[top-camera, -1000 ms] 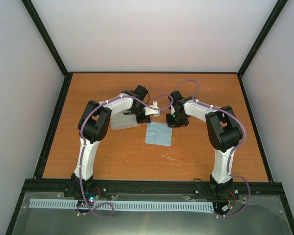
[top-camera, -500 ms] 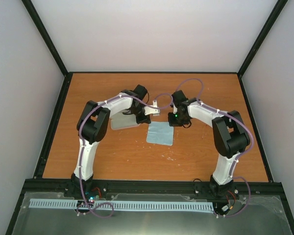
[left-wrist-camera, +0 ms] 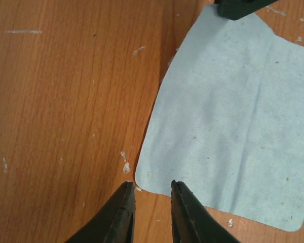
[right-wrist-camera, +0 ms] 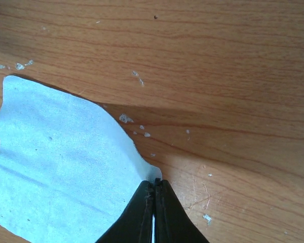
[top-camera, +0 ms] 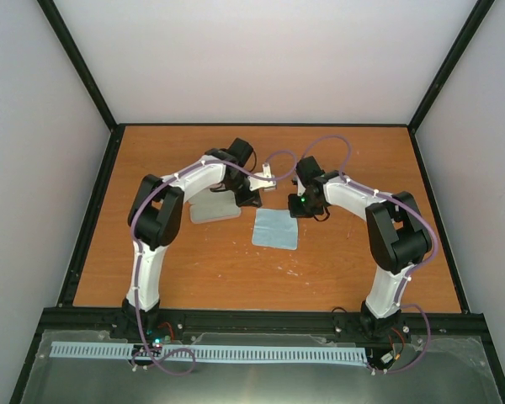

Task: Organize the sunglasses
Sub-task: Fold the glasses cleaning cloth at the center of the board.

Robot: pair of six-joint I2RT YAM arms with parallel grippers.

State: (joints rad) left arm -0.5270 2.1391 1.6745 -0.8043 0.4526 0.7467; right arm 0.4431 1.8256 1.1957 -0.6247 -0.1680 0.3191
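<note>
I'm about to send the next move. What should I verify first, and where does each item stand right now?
1. Hold of the right gripper on the cloth: ok, its jaws look shut on one corner.
2. The left gripper is free: ok, open, nothing between its fingers.
3. The sunglasses are located: not ok, no view shows them.
4. The case is open and ready: cannot tell, partly hidden.
5. Gap between the two grippers: ok, apart in the top view.

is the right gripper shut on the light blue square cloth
Yes, the right gripper is closed, pinching the light blue square cloth at its corner.
</note>
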